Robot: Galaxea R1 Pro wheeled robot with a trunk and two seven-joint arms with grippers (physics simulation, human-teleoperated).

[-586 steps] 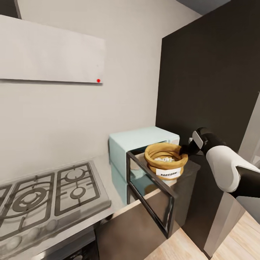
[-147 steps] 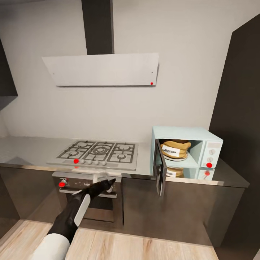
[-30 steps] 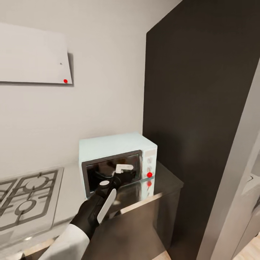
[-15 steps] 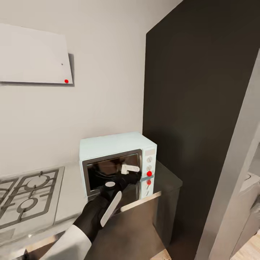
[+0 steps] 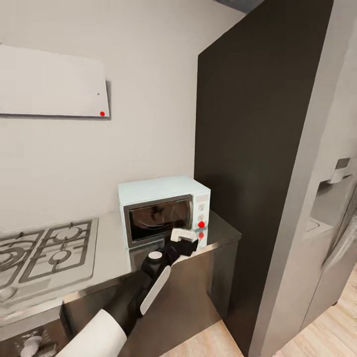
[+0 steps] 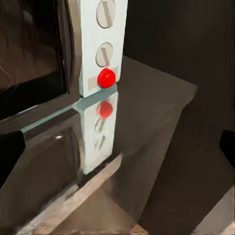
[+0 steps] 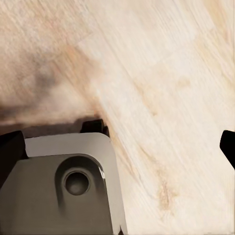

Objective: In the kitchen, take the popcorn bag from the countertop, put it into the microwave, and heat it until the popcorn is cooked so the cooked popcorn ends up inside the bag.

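Drawing back from the microwave, the left gripper hangs just in front of its closed door, low beside the red light. Its jaws stand wide in the left wrist view. The popcorn bag is hidden behind dark glass, presumably inside. Next, I judge, comes that light, slightly right of the jaws.

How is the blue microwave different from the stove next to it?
The microwave is a pale blue box standing tall; the gas hob is grey and lies flat. The microwave has a dark glass door and a red light; the gas hob has open metal grates. Both sit on the grey countertop.
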